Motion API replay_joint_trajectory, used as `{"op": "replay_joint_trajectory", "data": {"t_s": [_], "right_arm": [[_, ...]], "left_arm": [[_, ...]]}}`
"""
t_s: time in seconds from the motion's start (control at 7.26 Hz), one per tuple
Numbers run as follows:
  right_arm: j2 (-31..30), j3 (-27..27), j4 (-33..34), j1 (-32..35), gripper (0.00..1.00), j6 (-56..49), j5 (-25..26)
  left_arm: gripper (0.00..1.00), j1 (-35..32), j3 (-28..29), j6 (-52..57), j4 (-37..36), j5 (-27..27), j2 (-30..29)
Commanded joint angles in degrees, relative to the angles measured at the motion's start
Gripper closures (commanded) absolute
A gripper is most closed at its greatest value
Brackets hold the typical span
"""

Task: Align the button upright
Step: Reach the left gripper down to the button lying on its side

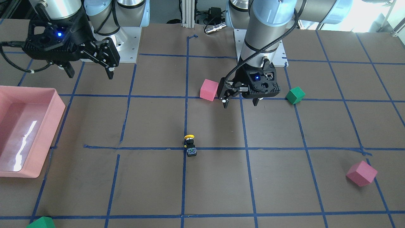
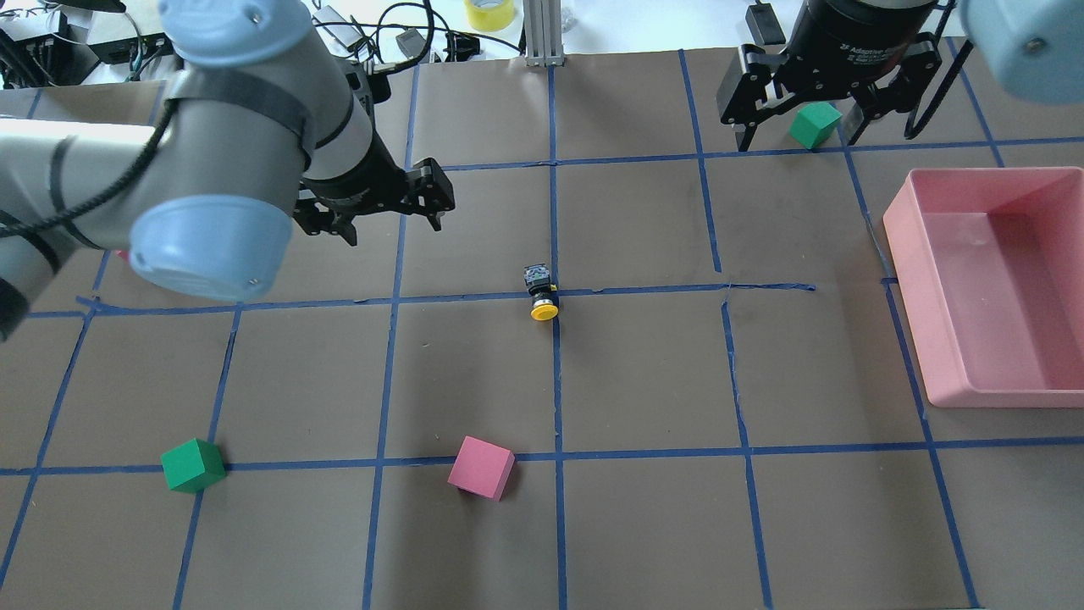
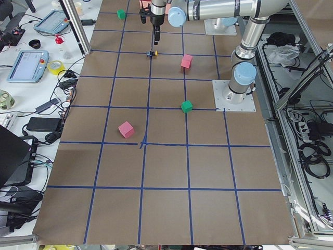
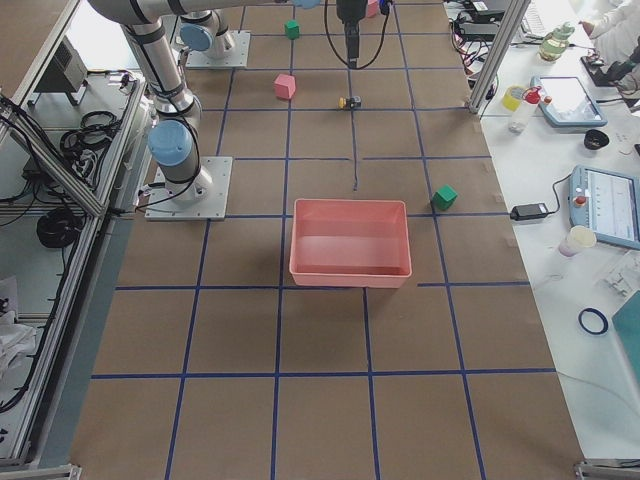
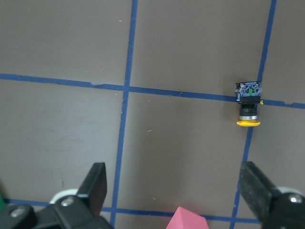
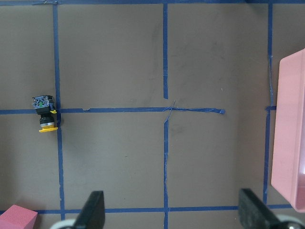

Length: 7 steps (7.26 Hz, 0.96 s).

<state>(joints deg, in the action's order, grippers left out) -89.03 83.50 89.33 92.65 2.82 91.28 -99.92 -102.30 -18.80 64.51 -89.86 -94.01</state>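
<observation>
- button (image 1: 190, 146) lies on its side, long axis along the tape line, yellow cap toward the robot
- left gripper (image 1: 241, 103) spread wide, empty, button near, ahead of its fingers
- right gripper (image 1: 90, 74) wide too, empty, button well apart

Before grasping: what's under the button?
The button lies on its side on the brown table paper, over a blue tape crossing. The spot directly beneath its body is hidden.

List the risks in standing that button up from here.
The button lies on its side, small and round-capped, so it could roll or slip as the open left gripper closes on it. Stood on its narrow base, it might topple on release. The pink cube sits near that gripper and could get nudged.
</observation>
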Motion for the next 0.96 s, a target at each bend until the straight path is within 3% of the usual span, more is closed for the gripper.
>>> {"op": "replay_joint_trajectory", "data": {"t_s": [0.0,0.28,0.55,0.83], "right_arm": [[0.0,0.09,0.32,-0.02,0.0,0.34,0.04],[0.0,0.09,0.32,-0.02,0.0,-0.09,1.0],[0.0,0.09,0.32,-0.02,0.0,0.26,1.01],[0.0,0.09,0.4,-0.11,0.0,-0.53,1.09]], "left_arm": [[0.0,-4.82,-6.57,-9.37,-15.93,-0.14,-4.05],[0.0,-10.87,-10.7,-13.25,-28.75,-8.8,-8.79],[0.03,-15.98,-17.47,-15.39,-46.69,-10.58,-14.51],[0.06,-20.47,-17.84,-13.9,-55.14,-16.46,-19.25]]}}
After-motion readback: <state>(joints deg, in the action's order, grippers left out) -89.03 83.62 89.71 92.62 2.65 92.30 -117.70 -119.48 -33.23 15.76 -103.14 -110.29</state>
